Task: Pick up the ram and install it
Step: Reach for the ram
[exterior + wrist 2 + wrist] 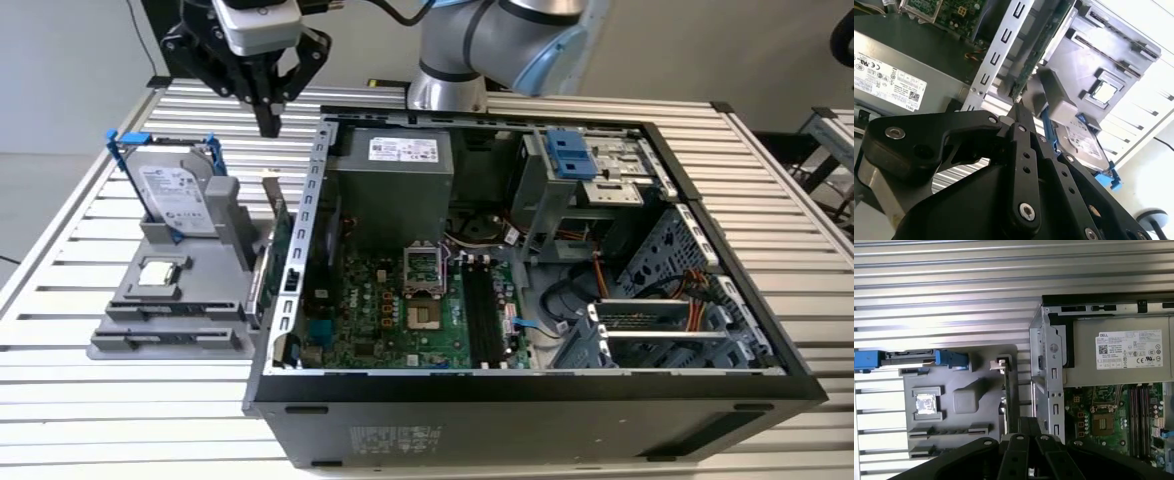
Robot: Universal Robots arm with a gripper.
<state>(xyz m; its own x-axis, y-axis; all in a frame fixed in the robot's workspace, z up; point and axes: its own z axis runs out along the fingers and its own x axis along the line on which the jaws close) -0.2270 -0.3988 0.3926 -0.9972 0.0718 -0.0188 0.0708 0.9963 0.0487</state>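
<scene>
1. Ram (283,280) not picked: it sits in the low long slots at the front of the grey holder (174,325), beside the open PC case (534,405).
2. Holder sits on the slatted counter (67,400), near the counter's edge on the exterior view's left. Case sits just beside it, over the middle of the counter.
3. End effector (271,125) hangs above the far end of the expansion card by the case wall, pointing down, with clear air between tip and board in the exterior view.
4. Its fingers are pressed together, nothing between them. Both wrist views agree: end effector (1017,106) (1028,422) tapers to one closed tip.
5. In the second wrist view the tip is in line with the expansion card. In the first wrist view the card (1005,405) reads as a thin strip running along the case wall.
6. Same holder carries the hard drive (174,195) in its blue frame, upright at the back, and the square processor chip (160,272) lying flat in front of it.
7. Inside the case: the green motherboard (387,310) with the black memory slots (487,315), well apart from the ram, and the power supply (400,170) at the back.
</scene>
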